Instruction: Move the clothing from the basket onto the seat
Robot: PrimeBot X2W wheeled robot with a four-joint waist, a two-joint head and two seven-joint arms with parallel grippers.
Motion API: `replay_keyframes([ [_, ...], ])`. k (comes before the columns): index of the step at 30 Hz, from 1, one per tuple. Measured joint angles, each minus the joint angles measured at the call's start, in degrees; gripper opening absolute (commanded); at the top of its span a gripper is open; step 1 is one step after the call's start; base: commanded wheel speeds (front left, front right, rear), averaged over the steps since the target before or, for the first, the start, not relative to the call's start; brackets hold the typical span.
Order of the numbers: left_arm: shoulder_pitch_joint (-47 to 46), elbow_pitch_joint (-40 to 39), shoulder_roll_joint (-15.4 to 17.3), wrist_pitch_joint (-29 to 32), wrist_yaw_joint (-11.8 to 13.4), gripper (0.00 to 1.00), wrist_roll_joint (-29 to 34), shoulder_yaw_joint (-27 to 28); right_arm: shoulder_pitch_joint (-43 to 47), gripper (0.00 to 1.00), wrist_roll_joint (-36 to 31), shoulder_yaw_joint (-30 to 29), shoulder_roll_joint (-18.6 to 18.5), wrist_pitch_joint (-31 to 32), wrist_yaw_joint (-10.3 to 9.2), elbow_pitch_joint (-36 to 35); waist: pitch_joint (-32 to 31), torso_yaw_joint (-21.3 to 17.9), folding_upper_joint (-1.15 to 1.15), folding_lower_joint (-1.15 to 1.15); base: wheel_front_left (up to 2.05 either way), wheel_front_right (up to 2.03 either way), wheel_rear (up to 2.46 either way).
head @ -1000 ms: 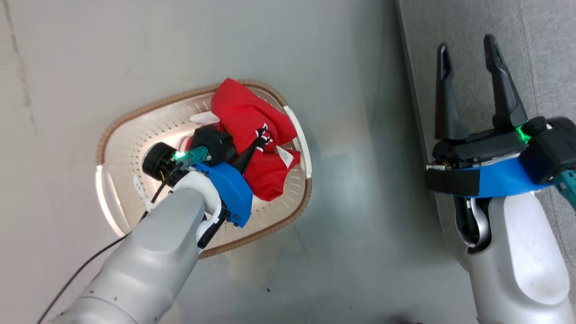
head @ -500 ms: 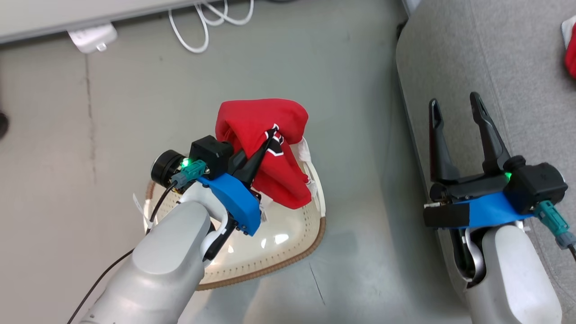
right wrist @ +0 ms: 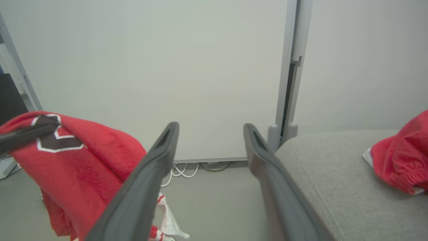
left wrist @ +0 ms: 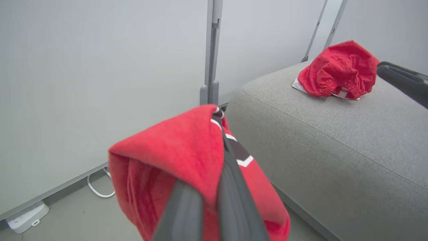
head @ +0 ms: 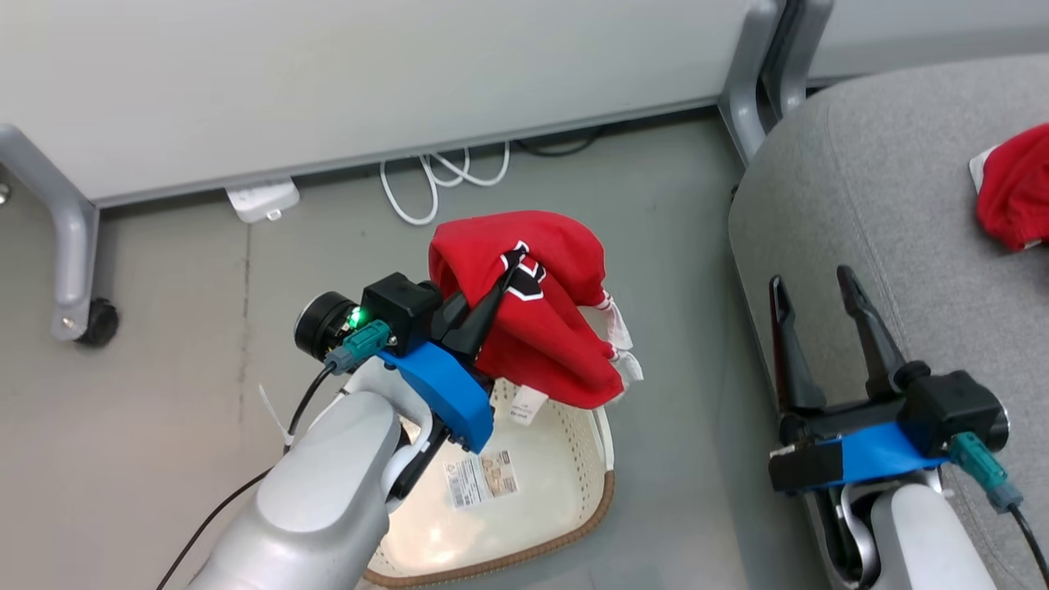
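My left gripper is shut on a red shirt with a black-and-white emblem, and the shirt hangs above the cream basket. A paper label shows on the basket's bare bottom. In the left wrist view the red shirt drapes over my shut left gripper. Another red shirt lies on the grey seat. Over the seat's left edge my right gripper stands open with nothing between its fingers.
A pale wall panel on grey legs runs along the back. One leg ends in a black castor. White cables and a power strip lie on the grey floor below the panel. A grey upright post stands by the seat's corner.
My left gripper has lifted the red shirt up out of the basket, whose bottom and label now show. The head camera has tilted up, bringing the wall and the seat's shirt into view.
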Motion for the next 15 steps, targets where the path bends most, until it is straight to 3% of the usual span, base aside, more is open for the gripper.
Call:
replay_keyframes([
  [15,0.2,-0.9,-1.4,0.0,0.0,0.00,0.2,-1.7,7.2,1.00,0.4,3.5,-0.8,0.0,0.00,0.5,-9.3,2.1,0.00,0.00,0.00,0.00,0.00],
])
